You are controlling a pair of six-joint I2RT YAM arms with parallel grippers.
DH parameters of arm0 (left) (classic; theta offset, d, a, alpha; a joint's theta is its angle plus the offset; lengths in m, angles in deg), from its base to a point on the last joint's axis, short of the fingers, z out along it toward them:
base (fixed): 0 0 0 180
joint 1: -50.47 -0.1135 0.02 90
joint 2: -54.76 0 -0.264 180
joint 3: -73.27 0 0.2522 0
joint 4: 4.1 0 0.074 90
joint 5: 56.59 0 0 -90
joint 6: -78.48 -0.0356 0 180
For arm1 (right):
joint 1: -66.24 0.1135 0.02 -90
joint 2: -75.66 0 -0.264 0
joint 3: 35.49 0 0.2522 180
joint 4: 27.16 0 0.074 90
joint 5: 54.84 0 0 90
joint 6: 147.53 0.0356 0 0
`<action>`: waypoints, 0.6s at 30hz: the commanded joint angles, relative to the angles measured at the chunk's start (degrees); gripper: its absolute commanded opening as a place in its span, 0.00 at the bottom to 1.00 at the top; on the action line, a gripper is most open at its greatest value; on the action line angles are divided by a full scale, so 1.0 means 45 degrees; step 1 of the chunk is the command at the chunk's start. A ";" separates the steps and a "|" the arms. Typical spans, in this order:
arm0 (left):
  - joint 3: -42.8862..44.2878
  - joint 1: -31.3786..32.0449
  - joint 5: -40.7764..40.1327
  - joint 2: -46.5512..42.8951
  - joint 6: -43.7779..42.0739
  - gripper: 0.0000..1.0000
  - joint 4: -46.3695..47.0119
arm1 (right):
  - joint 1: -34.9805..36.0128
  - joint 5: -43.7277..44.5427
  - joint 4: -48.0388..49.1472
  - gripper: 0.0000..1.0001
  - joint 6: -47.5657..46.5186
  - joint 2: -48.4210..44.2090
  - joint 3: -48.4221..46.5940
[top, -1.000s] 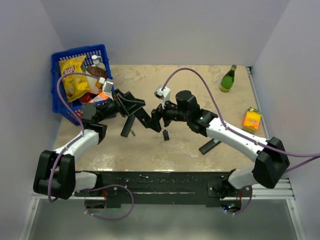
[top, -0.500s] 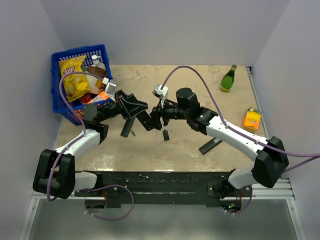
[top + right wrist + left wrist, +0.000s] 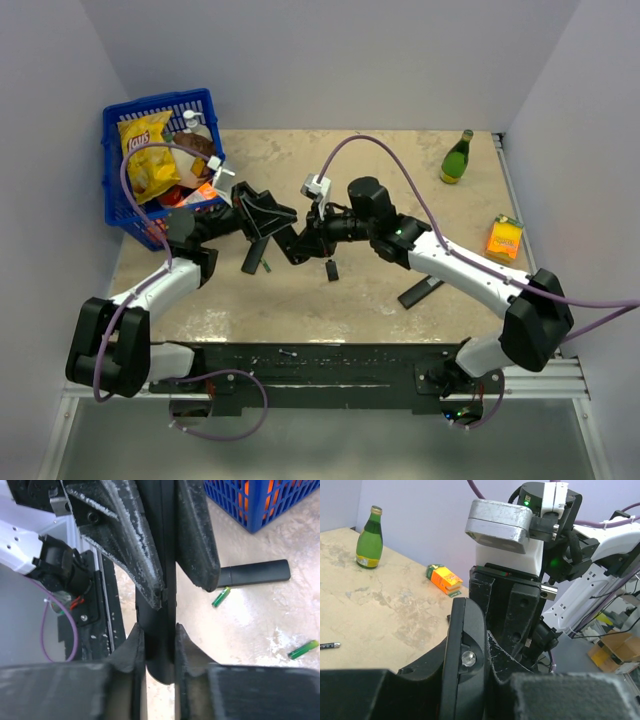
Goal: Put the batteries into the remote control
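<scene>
**Bench** (image 3: pixel 350 320), contents by position.
- Far-left corner: basket (image 3: pixel 112 200), holding a chip bag (image 3: pixel 148 165) with a capped bottle (image 3: pixel 190 123) to its right.
- Far-right corner: glass bottle (image 3: pixel 457 158), upright.
- Right edge, nearer: carton (image 3: pixel 504 239).
- Centre, raised off the bench: remote control (image 3: pixel 156 650), clamped between the left end effector (image 3: pixel 170 587) on its left and the right end effector (image 3: pixel 157 630) on its right.
- On the bench below: shorter remote (image 3: pixel 255 252), left of centre.
- Right of it and apart: back cover (image 3: pixel 331 269).
- Nearer and further right: third remote (image 3: pixel 420 292).
- Batteries: one (image 3: pixel 220 597) just beside the shorter remote's end, another (image 3: pixel 303 649) well apart from it.
</scene>
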 commanded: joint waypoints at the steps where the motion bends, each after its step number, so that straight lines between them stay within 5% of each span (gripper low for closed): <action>1: 0.0566 0.0433 -0.0135 -0.0184 -0.0290 0.00 0.0940 | -0.0053 0.0934 0.0405 0.00 0.0263 0.0383 -0.0435; 6: 0.0624 0.0590 -0.0173 -0.0282 -0.0663 0.00 0.0394 | -0.0072 0.0778 0.0405 0.09 0.0401 0.0540 -0.0513; 10: 0.0624 0.0590 -0.0427 -0.0321 -0.0915 0.00 -0.0074 | -0.0072 0.0622 0.0405 0.52 0.0479 0.0229 -0.0513; 13: 0.0683 0.0551 -0.0778 -0.0419 -0.1422 0.00 -0.0913 | -0.0053 0.0952 0.0328 0.71 0.0440 -0.0162 -0.0513; 18: 0.0995 0.0512 -0.1791 -0.0789 -0.2868 0.00 -0.3643 | -0.0053 0.1655 -0.0375 0.87 0.0284 -0.1078 -0.0533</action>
